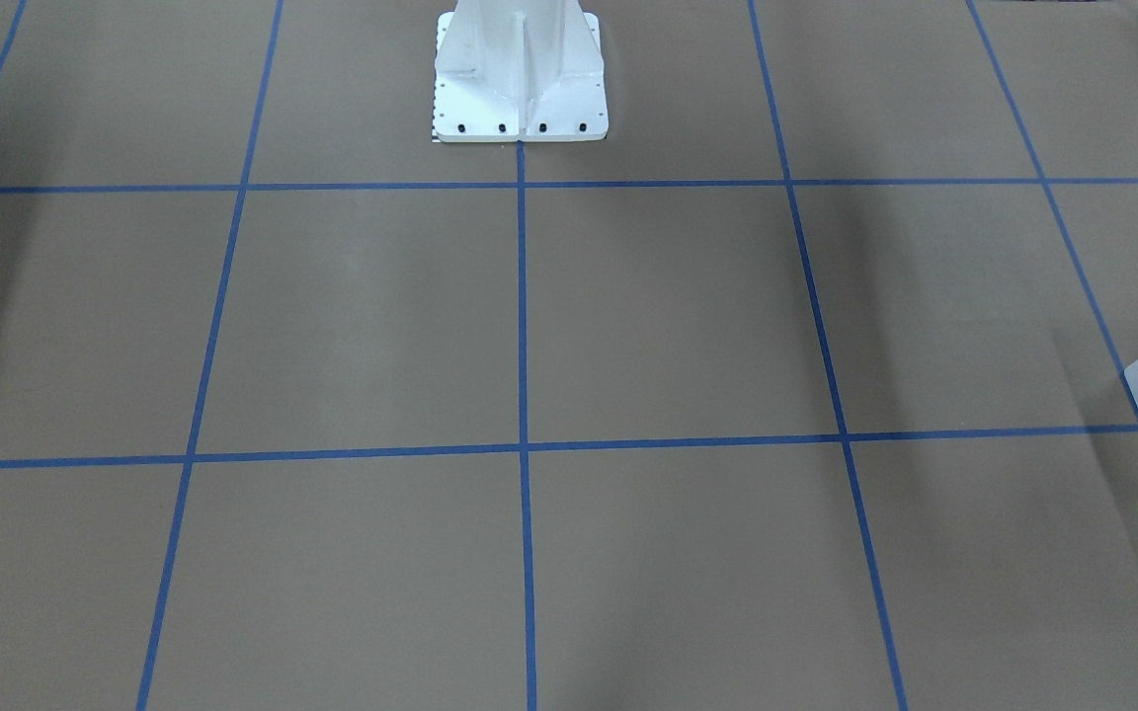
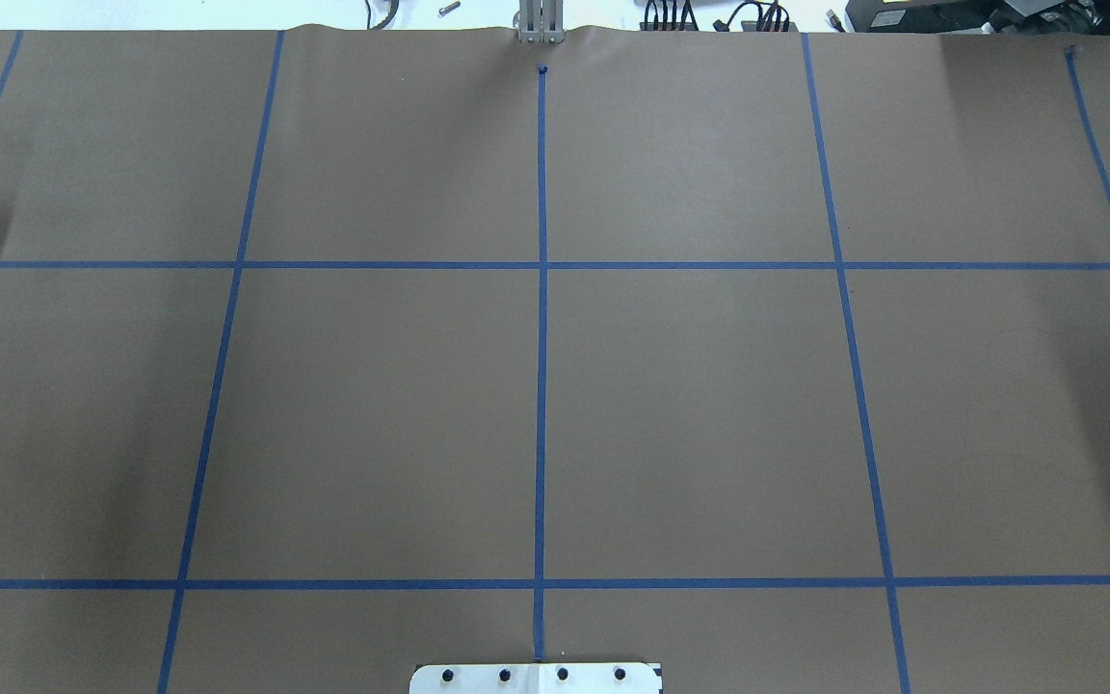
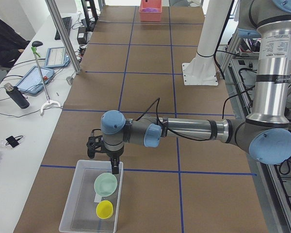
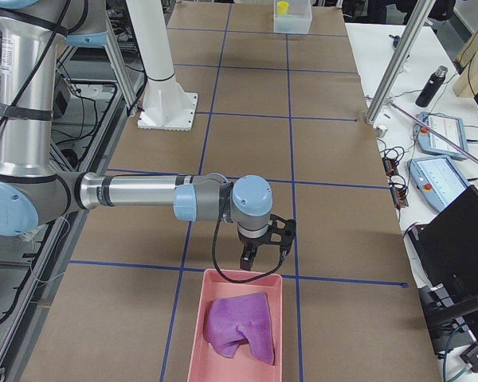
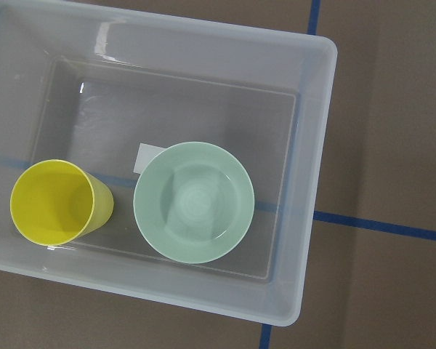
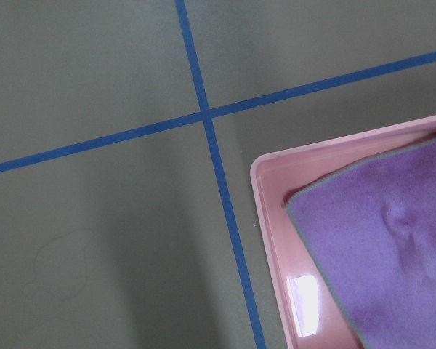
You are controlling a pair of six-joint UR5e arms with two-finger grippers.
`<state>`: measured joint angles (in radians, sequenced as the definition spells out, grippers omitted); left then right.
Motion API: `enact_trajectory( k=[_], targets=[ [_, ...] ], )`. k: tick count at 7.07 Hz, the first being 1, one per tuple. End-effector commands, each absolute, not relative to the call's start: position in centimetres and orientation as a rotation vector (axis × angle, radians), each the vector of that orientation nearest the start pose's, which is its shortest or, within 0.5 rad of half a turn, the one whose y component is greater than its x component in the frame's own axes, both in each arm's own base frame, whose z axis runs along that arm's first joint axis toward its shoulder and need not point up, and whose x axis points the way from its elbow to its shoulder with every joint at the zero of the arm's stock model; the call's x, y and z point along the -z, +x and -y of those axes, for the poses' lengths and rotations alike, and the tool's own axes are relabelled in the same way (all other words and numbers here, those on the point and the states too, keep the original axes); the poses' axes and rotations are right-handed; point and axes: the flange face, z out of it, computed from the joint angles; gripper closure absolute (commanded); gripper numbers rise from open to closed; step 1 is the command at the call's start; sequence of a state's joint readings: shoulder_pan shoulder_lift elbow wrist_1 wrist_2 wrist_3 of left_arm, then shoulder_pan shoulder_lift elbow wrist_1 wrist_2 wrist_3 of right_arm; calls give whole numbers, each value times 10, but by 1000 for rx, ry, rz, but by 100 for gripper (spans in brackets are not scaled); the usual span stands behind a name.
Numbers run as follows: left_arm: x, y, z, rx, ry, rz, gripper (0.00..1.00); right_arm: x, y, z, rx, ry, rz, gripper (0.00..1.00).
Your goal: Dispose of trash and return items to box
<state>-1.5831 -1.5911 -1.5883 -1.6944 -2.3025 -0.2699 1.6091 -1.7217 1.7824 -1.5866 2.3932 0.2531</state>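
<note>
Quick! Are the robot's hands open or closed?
Left gripper: cannot tell, seen from the side only.
Right gripper: cannot tell, same reason.

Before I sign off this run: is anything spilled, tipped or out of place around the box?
Nothing stands out. The bowl and cup sit upright, side by side inside the box; a purple cloth lies crumpled in the pink tray.

The front-facing camera looks steeply down on the worktop (image 1: 688,316), the pedestal (image 1: 520,69) at top centre; the overhead camera faces the opposite way, the same pedestal at its bottom edge. Two end cameras look along the worktop from opposite ends, and the wrist cameras look down, close over the box (image 5: 310,145) and a corner of the pink tray (image 6: 269,233).
</note>
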Motion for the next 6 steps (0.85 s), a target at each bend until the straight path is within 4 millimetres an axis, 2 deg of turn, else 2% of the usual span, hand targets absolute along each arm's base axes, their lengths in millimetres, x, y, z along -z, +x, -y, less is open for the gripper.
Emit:
enact_trajectory(
  k=[1, 6],
  targets=[
    [-632, -73, 512, 210, 56, -745, 1, -622, 77, 428, -256, -45, 824, 0],
    [-635, -73, 513, 214, 49, -744, 1, -620, 77, 429, -255, -42, 825, 0]
  ],
)
